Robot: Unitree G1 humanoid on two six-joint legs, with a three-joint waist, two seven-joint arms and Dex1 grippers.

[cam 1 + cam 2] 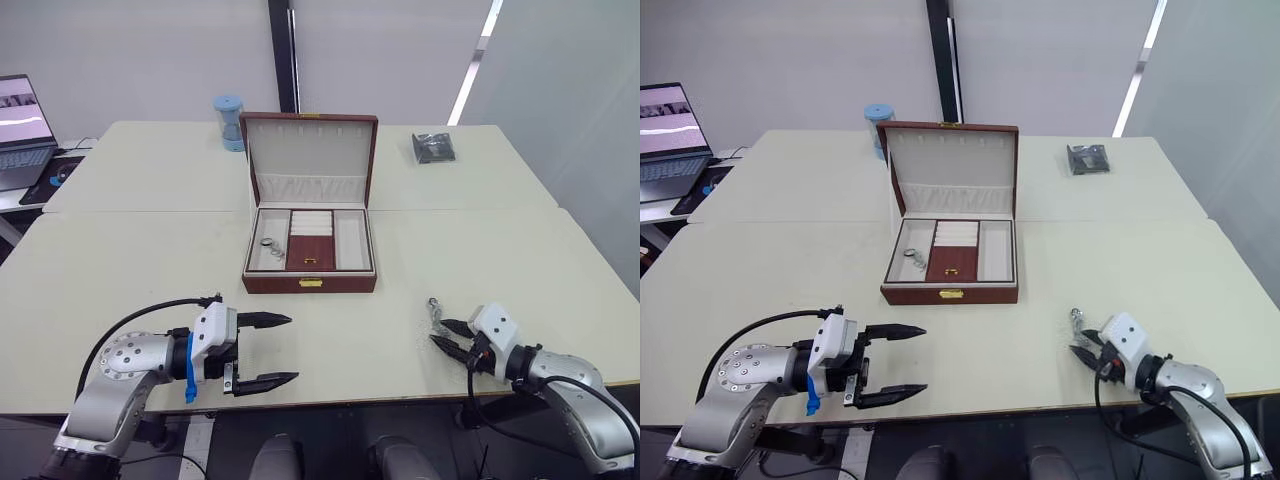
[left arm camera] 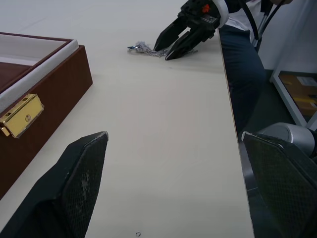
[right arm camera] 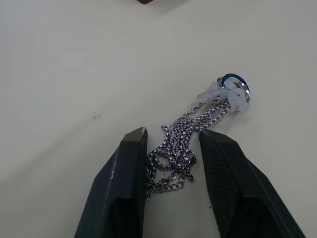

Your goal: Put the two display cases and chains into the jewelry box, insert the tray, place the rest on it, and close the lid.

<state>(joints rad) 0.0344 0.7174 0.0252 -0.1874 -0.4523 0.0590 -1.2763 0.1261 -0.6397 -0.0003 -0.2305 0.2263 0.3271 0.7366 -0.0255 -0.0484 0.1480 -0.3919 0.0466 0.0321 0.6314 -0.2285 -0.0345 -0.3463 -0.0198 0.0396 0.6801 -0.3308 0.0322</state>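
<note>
The jewelry box (image 1: 310, 283) stands open at mid-table, its lid (image 1: 310, 150) upright. Seated in its top, the tray (image 1: 352, 243) has cream compartments and a brown centre; a small silvery ring piece (image 1: 270, 244) lies in its left compartment. The display cases (image 1: 433, 147) lie as a dark stack at the far right. A silver chain (image 3: 185, 134) with a blue ring is piled near the front right edge. My right gripper (image 3: 173, 136) is closing low on the table, with its fingers either side of that pile. My left gripper (image 1: 293, 349) is open and empty at the front left.
A blue-capped clear container (image 1: 228, 122) stands just behind the box on its left. A laptop (image 1: 22, 130) sits on a side desk at the far left. The table's front edge (image 1: 330, 402) runs just below both grippers.
</note>
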